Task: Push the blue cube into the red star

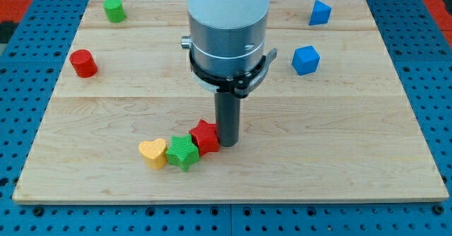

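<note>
The red star lies below the board's middle, touching a green star on its lower left. My tip rests against the red star's right side. The blue cube sits at the upper right, far from the tip and the red star. A second blue block, its shape unclear, lies near the top right edge.
A yellow heart touches the green star's left side. A red cylinder is at the left. A green cylinder is at the top left. The wooden board sits on a blue perforated table.
</note>
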You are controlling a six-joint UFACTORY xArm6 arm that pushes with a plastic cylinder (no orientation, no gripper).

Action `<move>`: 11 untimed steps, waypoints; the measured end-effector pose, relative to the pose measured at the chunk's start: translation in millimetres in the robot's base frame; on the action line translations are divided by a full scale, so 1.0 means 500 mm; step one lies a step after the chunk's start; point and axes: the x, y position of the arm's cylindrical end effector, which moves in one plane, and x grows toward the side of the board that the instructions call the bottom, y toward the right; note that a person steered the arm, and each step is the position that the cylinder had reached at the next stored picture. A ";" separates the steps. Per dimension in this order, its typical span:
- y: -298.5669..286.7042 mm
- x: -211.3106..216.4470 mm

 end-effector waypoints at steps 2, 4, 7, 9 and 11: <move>0.283 -0.179; 0.349 -0.367; 0.111 -0.211; -0.020 -0.108; 0.225 -0.290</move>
